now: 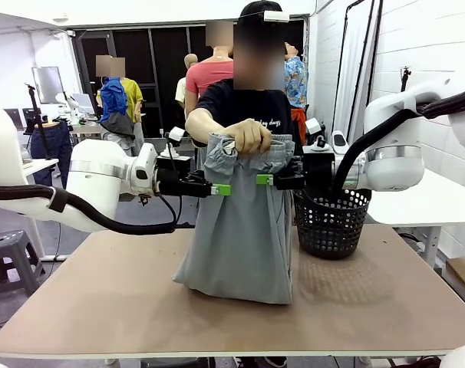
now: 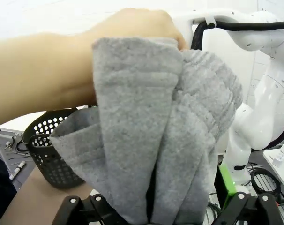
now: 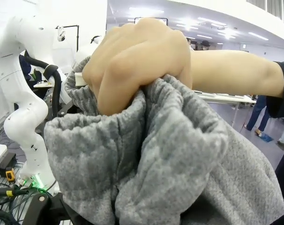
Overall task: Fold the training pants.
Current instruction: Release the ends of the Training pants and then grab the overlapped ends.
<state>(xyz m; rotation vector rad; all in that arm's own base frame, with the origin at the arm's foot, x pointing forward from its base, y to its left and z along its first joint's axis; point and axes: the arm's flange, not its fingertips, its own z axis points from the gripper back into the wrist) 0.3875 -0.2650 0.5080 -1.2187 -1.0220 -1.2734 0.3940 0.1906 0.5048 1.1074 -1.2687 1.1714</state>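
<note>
Hanging at frame centre from a person's fist (image 1: 248,136), the light grey soft-fleece training pants (image 1: 240,230) bunch at the gathered waistband. The front view shows wide legs reaching the brown table (image 1: 102,291) beside a black mesh plastic basket (image 1: 332,222); wrist views show fuzzy ribbing. The left gripper (image 1: 221,188) and right gripper (image 1: 265,180) flank them, jaws spread open.

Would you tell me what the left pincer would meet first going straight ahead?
The training pants, hanging from the person's hand; the fabric seems right at the left pincer, though depth is unclear.
</note>
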